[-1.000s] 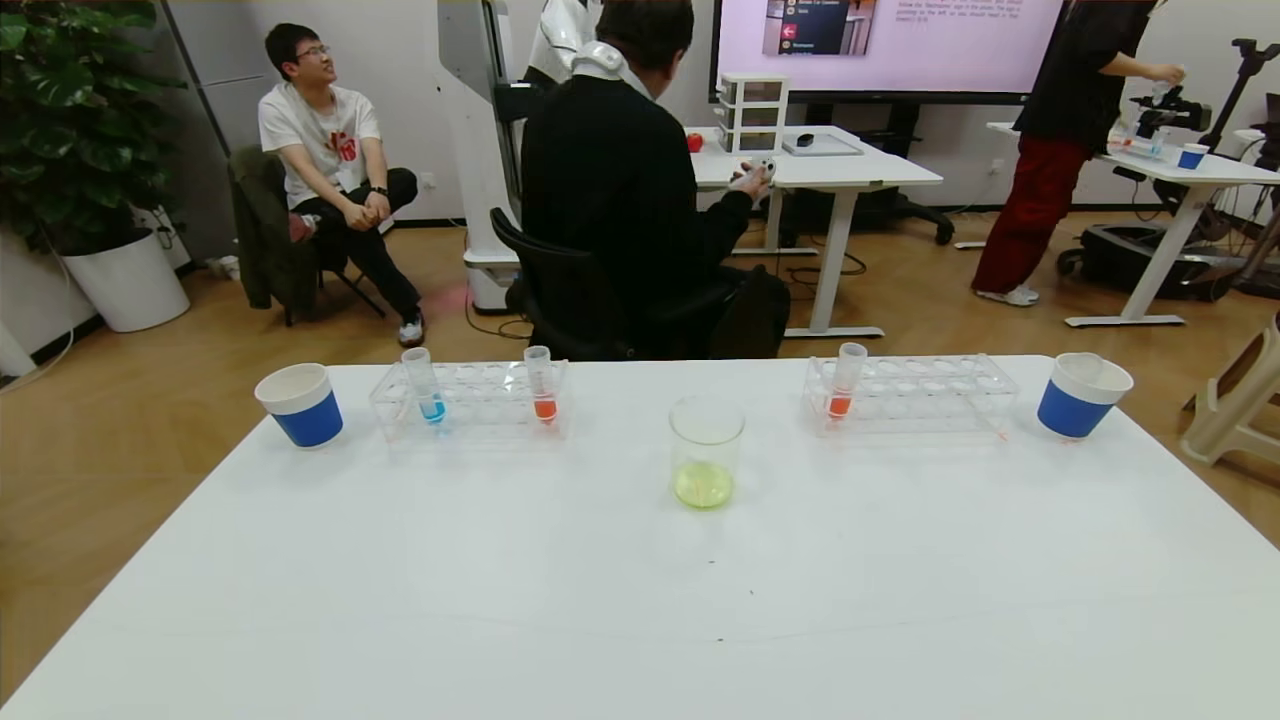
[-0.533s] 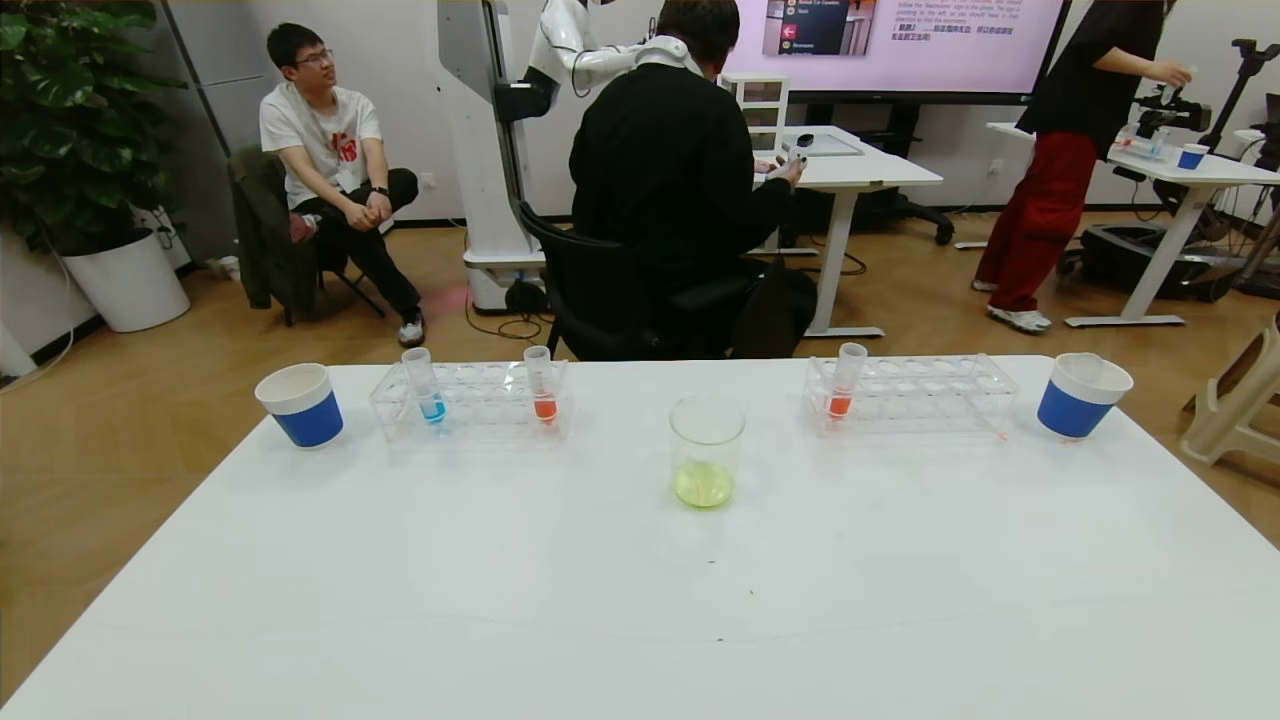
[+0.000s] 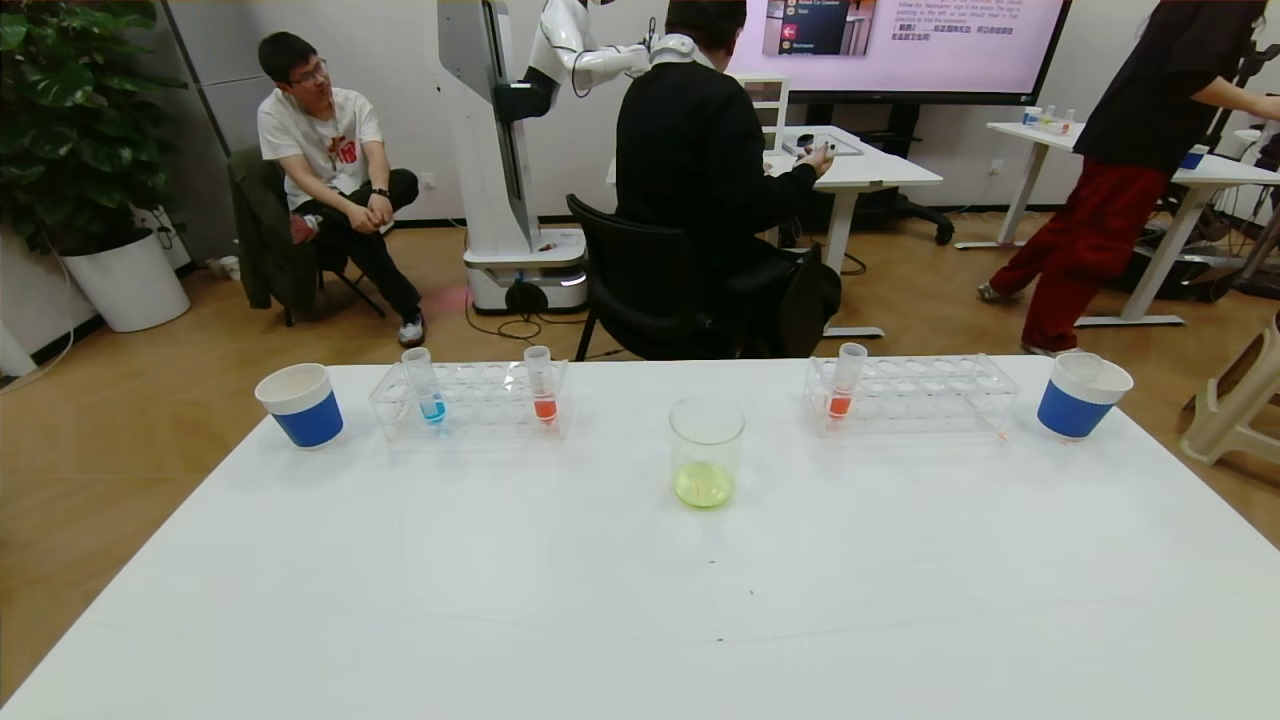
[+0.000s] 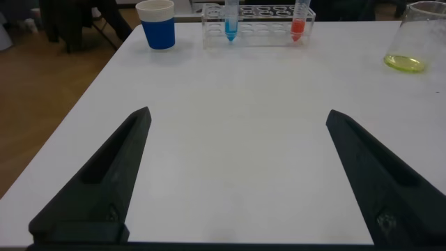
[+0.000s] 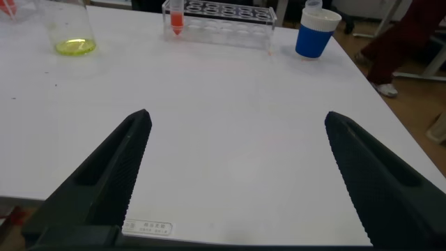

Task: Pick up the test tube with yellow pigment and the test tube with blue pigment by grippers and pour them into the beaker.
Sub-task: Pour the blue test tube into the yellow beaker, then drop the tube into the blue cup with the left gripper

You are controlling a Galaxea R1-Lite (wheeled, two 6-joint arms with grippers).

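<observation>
Table (image 3: 640, 600) white, filling lower frame. Beaker (image 3: 706, 452) centre, yellow liquid at bottom. Blue tube (image 3: 424, 385) upright in left rack (image 3: 470, 398), upper left. Yellow tube not seen. Left gripper (image 4: 237, 181) and right gripper (image 5: 237, 181) spread wide, holding nothing, over near table edge. Wood floor, seated people behind.

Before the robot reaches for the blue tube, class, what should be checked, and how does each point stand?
1. Test tube with blue pigment upright in the left rack: ok.
2. Left gripper open, over bare table: ok.
3. Right gripper open, holding nothing: ok.
4. Beaker upright, mid-table, yellow-green liquid already inside: ok.
5. Test tube with yellow pigment in a rack: not ok, none visible; only blue and orange-red tubes remain.
6. Path to the blue tube clear of the paper cup: ok.
</observation>
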